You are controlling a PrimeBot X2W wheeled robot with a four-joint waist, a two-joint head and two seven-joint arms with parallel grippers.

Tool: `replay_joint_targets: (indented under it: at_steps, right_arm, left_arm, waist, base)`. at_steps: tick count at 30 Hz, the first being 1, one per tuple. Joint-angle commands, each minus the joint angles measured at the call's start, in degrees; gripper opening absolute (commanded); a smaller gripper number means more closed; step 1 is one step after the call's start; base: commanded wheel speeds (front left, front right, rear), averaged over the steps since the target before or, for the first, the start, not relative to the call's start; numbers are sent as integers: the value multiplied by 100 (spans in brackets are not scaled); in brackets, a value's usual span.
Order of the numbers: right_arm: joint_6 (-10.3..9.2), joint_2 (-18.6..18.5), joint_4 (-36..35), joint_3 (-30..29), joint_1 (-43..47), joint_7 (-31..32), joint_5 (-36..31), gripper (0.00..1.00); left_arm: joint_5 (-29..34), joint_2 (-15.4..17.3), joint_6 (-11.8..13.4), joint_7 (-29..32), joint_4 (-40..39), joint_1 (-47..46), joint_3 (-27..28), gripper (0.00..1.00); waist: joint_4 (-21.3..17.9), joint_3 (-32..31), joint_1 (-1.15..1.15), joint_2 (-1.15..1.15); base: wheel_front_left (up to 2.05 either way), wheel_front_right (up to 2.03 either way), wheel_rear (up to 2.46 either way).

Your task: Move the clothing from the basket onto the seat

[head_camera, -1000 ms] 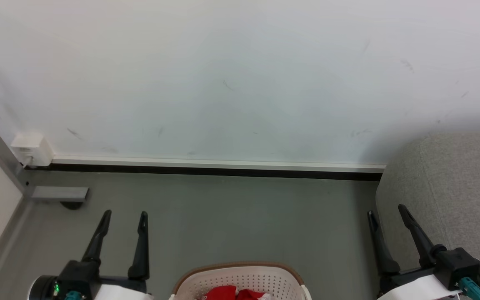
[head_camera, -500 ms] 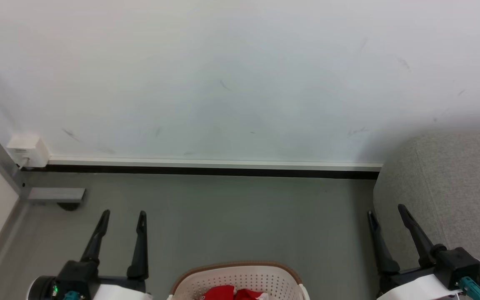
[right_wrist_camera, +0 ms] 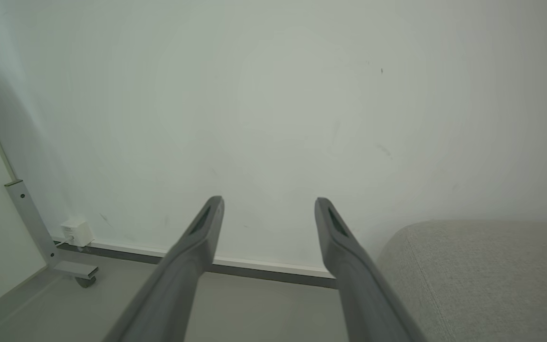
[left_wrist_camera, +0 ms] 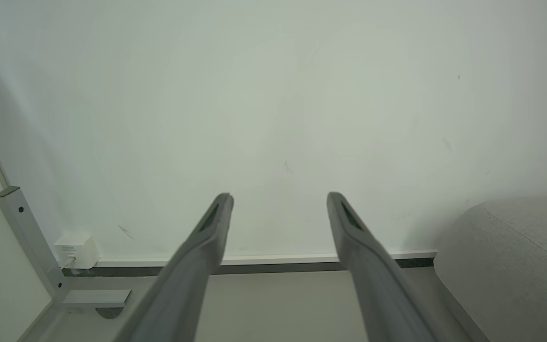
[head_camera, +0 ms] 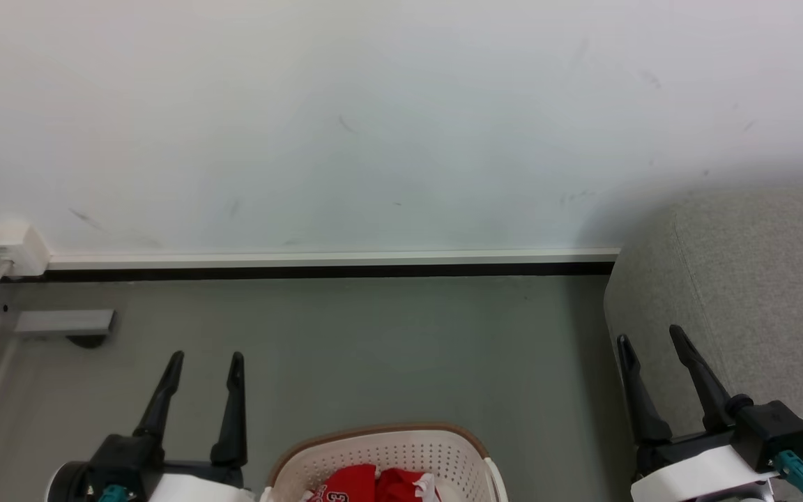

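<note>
Plain white wall [head_camera: 373,125] with scuffs, a baseboard [head_camera: 332,259] and a grey floor [head_camera: 387,335]. A socket box [head_camera: 8,245] and a metal frame foot [head_camera: 63,321] sit far out past the left gripper [head_camera: 206,357]. Compared with a second ago the whole head picture has shifted. The box and foot have slid toward the left edge, the baseboard sits higher, and more basket [head_camera: 373,434] and more seat [head_camera: 757,279] show. That is the camera turning and dipping, not the things moving. Both grippers sit where they did in the view, with the same spread. Both are released, jaws wide and empty, also clear in each wrist view, fingers pointing toward the wall. The basket is on the floor between the two grippers, back near the wrists and well behind the fingertips. The clothing [head_camera: 366,484] is still bunched inside it, red with white bits, cut off by the bottom edge. The seat is just beside the right gripper [head_camera: 649,335], whose fingers overlap its rounded edge in the head view. Cannot tell if they touch it. Judgement: the task is not started and the robot is only framing the basket. Next, a gripper must drop back and down into the basket, the right one being nearer the seat.
</note>
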Motion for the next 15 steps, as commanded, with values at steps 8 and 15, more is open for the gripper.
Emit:
replay_joint_targets:
  at_steps: [8, 15]
  right_arm:
    - [-13, -73, -202, -29, -330, -39, 58, 100]
    - [-12, -101, -389, -145, -631, -40, -6, 100]
  left_arm:
    - [-214, 8, -92, -4, 252, -314, -63, 100]
    - [-384, 7, -241, -4, 846, -747, -213, 100]
  waist:
    - [-305, 621, 0, 0]
    - [-491, 1245, 0, 0]
  base:
    - [0, 0, 0]
    - [0, 0, 0]
